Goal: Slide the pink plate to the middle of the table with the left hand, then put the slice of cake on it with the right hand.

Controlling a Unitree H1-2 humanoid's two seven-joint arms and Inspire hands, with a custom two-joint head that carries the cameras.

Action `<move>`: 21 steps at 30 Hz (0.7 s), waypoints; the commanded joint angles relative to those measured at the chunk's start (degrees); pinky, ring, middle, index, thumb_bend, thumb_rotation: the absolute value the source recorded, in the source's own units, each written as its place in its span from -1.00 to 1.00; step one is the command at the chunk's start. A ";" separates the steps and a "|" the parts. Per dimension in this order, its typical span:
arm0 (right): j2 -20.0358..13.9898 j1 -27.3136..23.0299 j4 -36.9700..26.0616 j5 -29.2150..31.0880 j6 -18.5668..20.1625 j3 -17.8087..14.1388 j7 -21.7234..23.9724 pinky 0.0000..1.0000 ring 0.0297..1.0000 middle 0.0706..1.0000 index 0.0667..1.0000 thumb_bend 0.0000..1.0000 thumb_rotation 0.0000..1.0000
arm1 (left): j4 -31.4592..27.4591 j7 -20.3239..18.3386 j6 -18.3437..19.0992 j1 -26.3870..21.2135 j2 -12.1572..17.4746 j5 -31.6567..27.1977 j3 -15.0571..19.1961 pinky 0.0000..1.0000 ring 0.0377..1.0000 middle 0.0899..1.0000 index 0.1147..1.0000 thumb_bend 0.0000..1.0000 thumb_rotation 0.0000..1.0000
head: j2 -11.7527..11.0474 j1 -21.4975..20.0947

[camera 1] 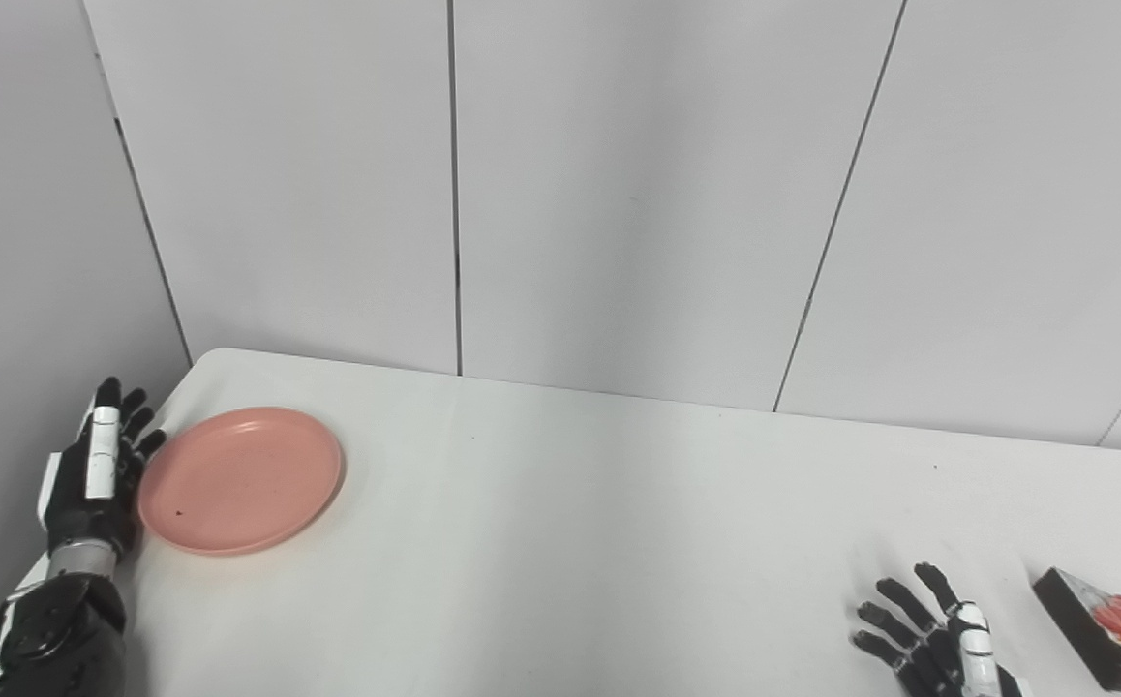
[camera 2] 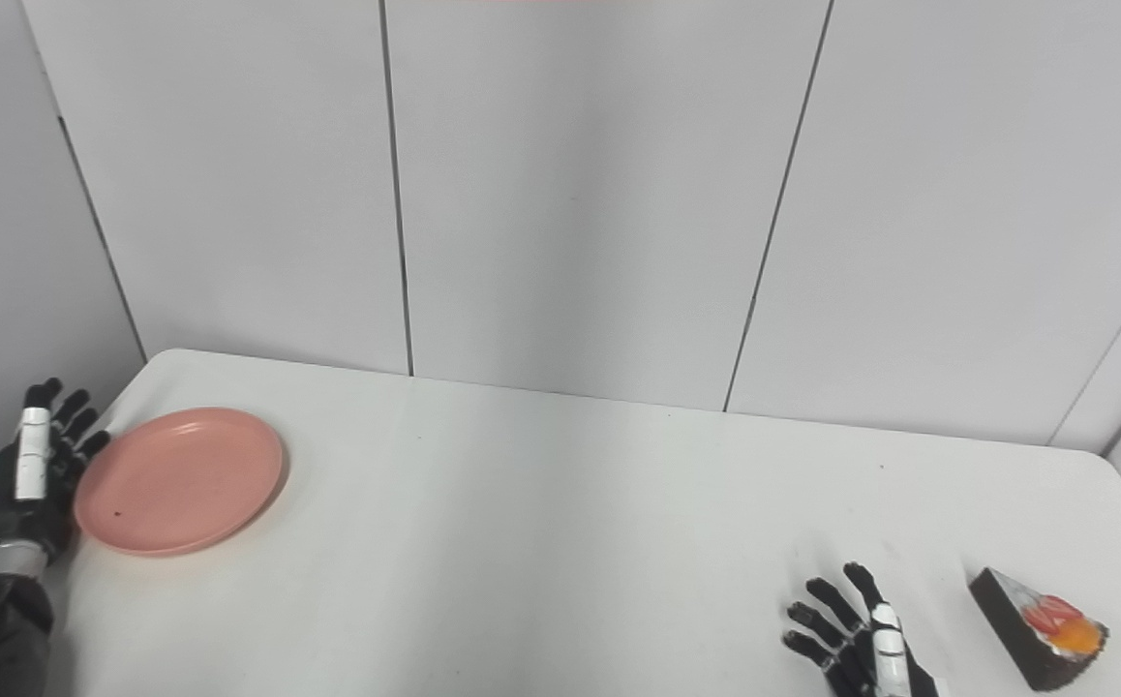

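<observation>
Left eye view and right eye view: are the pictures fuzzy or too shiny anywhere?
Left eye view: evenly lit, no glare, and the pink plate looks sharp with only a faint shadow under its rim. Right eye view: same soft light; the cake slice is clear, though the right hand is cut off by the bottom edge.

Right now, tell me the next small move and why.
Probably push the left hand rightward against the pink plate: the plate lies near the table's left edge, the open hand stands at its outer rim, and the cake slice waits untouched beside the right hand.
</observation>
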 commanded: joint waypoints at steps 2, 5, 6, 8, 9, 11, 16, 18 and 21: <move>0.00 0.64 0.48 0.08 0.39 -0.14 -0.04 0.40 0.48 0.58 0.80 0.12 0.77 | -2.72 -1.70 1.22 0.55 -0.19 -1.00 -0.27 0.71 0.88 0.84 0.84 0.82 0.65 | 0.19 -0.08; 0.01 0.66 0.32 -0.10 0.57 -0.05 -0.06 0.40 0.48 0.57 0.80 0.13 0.77 | -4.52 -2.22 2.00 1.36 -1.00 -1.06 -0.74 0.75 0.90 0.86 0.84 0.86 0.66 | 0.28 -0.15; 0.06 0.68 0.22 -0.07 0.68 -0.02 -0.07 0.41 0.48 0.57 0.80 0.13 0.78 | -5.64 -2.26 2.33 1.82 -1.36 -0.85 -1.11 0.76 0.91 0.86 0.84 0.87 0.66 | 0.38 -0.24; 0.19 0.73 0.02 -0.12 0.95 -0.01 -0.25 0.41 0.48 0.56 0.80 0.14 0.78 | -7.43 -2.22 3.03 2.52 -1.90 -0.51 -1.70 0.72 0.90 0.86 0.84 0.88 0.68 | 0.45 -0.36; 0.27 0.76 -0.09 -0.18 1.08 0.00 -0.38 0.41 0.48 0.56 0.80 0.16 0.78 | -8.12 -2.18 3.39 2.78 -2.10 -0.43 -1.91 0.71 0.89 0.86 0.84 0.87 0.68 | 0.46 -0.38; 0.20 0.84 -0.11 -0.41 0.80 0.13 -0.29 0.41 0.48 0.56 0.80 0.16 0.78 | -9.86 -2.31 4.72 3.41 -2.67 -0.69 -2.30 0.71 0.89 0.86 0.84 0.88 0.67 | 0.60 -0.56; 0.14 0.88 -0.12 -0.44 0.60 0.21 -0.08 0.39 0.46 0.55 0.80 0.18 0.77 | -13.28 -2.09 6.69 4.53 -3.79 -0.38 -3.20 0.68 0.83 0.81 0.84 0.88 0.65 | 0.86 -0.69; 0.11 0.85 0.02 -0.41 0.45 0.21 0.06 0.40 0.47 0.55 0.81 0.18 0.77 | -14.03 -2.18 7.03 4.76 -4.01 0.18 -3.84 0.69 0.84 0.82 0.85 0.90 0.66 | 0.93 -0.78; 0.10 0.80 0.13 -0.42 0.43 0.23 0.15 0.38 0.46 0.54 0.81 0.18 0.76 | -14.67 -2.42 6.94 4.83 -4.71 0.97 -4.96 0.67 0.82 0.78 0.84 0.94 0.67 | 0.99 -1.01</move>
